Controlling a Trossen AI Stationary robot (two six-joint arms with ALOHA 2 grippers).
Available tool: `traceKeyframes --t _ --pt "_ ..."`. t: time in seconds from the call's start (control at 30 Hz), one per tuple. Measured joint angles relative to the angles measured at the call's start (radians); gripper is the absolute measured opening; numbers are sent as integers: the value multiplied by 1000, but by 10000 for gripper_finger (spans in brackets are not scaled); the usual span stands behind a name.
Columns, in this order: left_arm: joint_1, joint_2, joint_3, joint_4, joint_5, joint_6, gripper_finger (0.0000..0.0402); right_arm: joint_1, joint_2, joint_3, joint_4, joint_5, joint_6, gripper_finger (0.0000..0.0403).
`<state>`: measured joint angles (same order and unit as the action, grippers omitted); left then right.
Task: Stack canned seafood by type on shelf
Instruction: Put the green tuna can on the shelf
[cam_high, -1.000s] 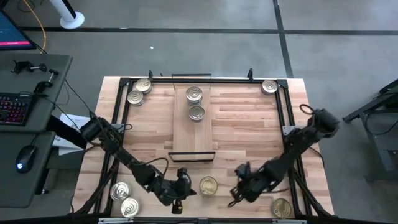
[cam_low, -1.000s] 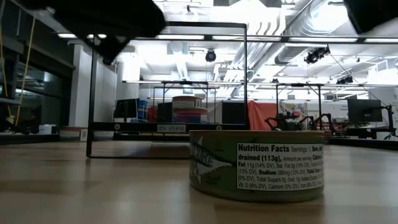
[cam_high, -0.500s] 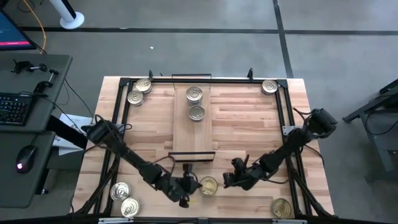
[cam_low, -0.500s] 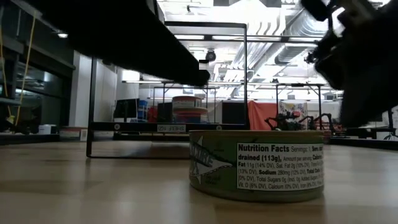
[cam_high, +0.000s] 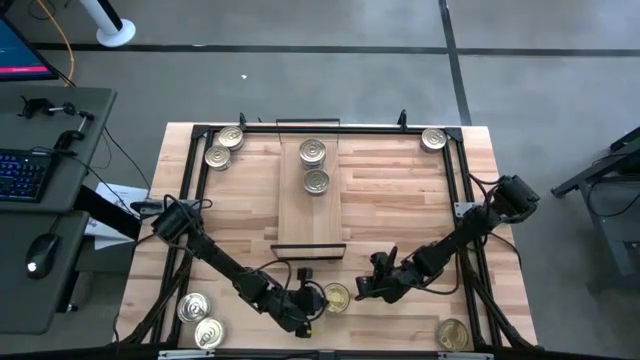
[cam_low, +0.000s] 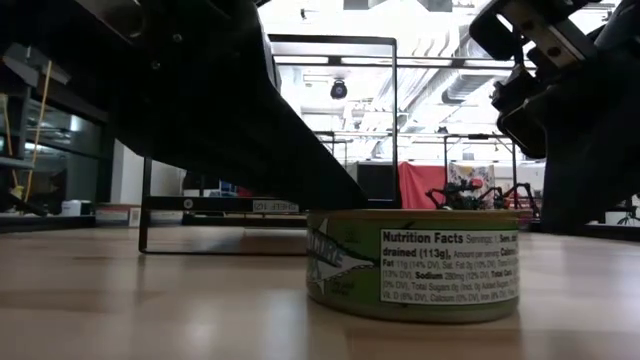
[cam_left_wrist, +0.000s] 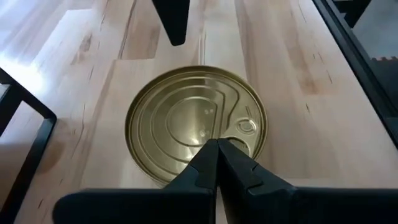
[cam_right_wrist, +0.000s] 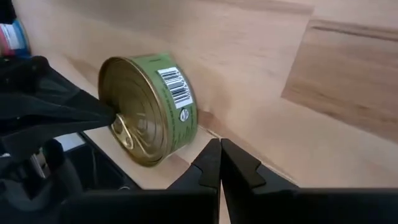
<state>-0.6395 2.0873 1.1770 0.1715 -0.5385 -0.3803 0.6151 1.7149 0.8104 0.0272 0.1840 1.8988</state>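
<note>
Both arms have closed in on the green-labelled tin (cam_high: 335, 297) near the table's front edge, well short of the shelf (cam_high: 311, 200). My left gripper (cam_high: 307, 303) touches its lid, fingers pressed together; my right gripper (cam_high: 362, 291) waits beside it, also pressed together. No grip yet, I judge.

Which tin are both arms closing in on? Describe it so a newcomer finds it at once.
Start at the shelf in the middle of the table, then go to the table's near edge just past the shelf's near end. The gold-lidded, green-labelled tin there sits alone between the left gripper and right gripper.
</note>
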Motion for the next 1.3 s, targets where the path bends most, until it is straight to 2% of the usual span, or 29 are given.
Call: traceKeyframes --t 0.23,0.4,0.53,0.83,1.13,1.3 --pt "-3 -6 -1 -16 4 22 0 0 54 8 50 52 7 0" --pt "-3 -8 0 -42 8 -30 0 0 130 87 33 111 -5 0" --pt "-6 -9 0 -50 13 -45 0 -11 161 169 -12 126 -82 0" --pt "-26 -11 0 -67 27 -64 0 -6 163 349 -213 150 -154 0" --pt "-48 -3 -6 -81 15 -67 0 15 161 409 -212 153 -158 0" --pt "-48 0 -6 -76 5 -121 0 15 161 409 -179 152 -167 0"
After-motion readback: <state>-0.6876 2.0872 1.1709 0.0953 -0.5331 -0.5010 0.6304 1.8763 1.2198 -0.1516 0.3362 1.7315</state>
